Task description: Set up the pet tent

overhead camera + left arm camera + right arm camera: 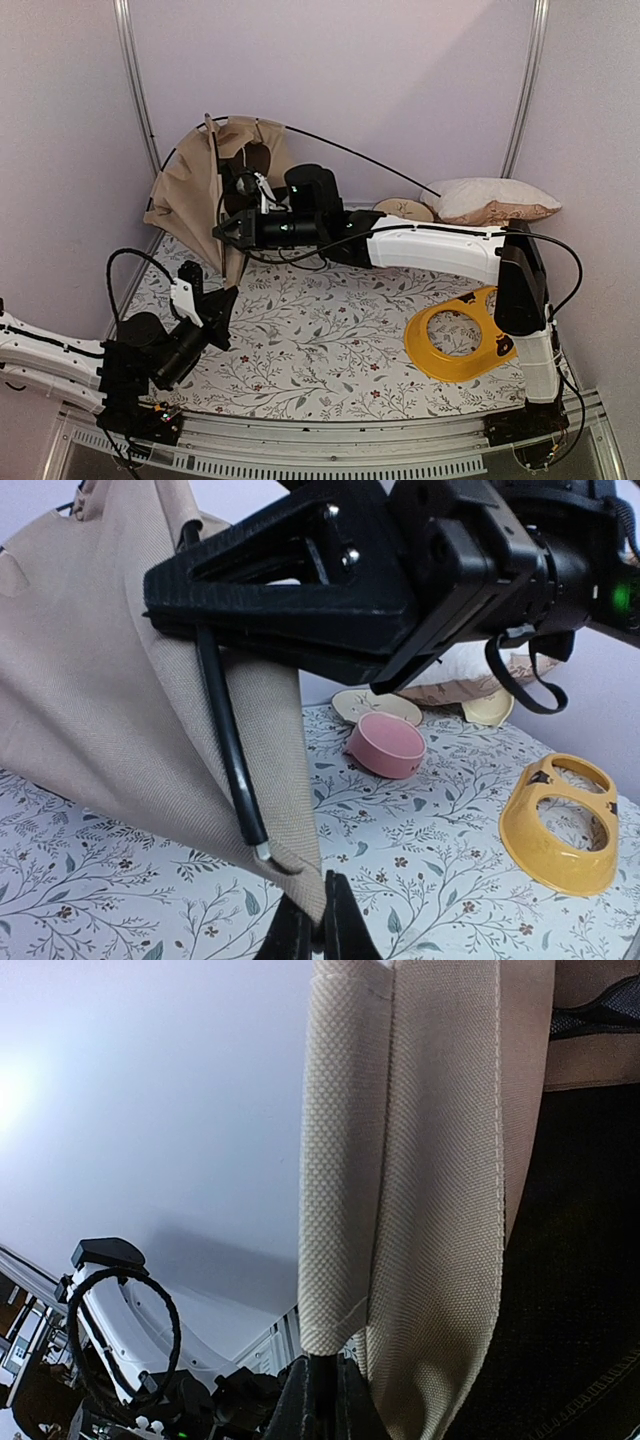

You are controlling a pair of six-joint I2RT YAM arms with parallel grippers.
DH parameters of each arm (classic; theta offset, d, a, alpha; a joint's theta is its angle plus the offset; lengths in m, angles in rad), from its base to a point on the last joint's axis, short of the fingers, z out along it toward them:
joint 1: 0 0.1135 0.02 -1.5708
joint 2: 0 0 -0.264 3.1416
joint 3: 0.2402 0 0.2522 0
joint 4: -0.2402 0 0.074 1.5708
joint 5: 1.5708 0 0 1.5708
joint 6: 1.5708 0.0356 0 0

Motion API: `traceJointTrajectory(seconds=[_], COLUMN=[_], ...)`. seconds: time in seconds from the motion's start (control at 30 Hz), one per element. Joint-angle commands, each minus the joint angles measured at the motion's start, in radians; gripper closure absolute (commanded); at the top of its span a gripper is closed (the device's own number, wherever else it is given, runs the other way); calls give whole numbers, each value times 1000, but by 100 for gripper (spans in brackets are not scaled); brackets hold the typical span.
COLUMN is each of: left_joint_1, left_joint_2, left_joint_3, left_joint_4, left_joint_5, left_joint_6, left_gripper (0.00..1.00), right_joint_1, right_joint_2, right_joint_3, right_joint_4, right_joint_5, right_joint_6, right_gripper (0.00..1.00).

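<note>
The pet tent (190, 200) sits half-raised in the far left corner of the desk (330, 340), its tan fabric slumped against the wall; a long arcing pole (340, 150) springs from its top toward the pillow (495, 200) at the far right. The right arm reaches across the desk; the right fingers (280, 600) are pressed together on a black pole (225, 740) running down the tent's front edge. The left fingers (345, 930) are also pressed together, pinching the fabric's lowest corner just below that pole's end. A yellow ring stand (455, 345) lies near right; a pink bowl (388, 745) sits upturned beyond it.
</note>
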Motion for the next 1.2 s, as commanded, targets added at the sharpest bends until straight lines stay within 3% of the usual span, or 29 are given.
traceJointTrajectory(seconds=[0.0,0.57,0.9,1.17], left_joint_1=[-6,70,70,70], left_joint_2=[-39,-43,-41,-33], left_joint_3=[6,10,30,56], left_joint_4=[-20,-177,-104,-110], left_joint_5=[178,148,247,250], left_joint_6=[-23,-151,-64,-17], left_gripper=[100,100,100,100], right_joint_1=[-51,-50,-49,-42], right_joint_2=[-22,-80,-66,-61], right_joint_3=[-33,-87,-95,-96], right_joint_4=[66,66,71,62], right_joint_5=[162,147,149,165], right_joint_6=[-12,-22,-22,-34], right_gripper=[100,100,100,100])
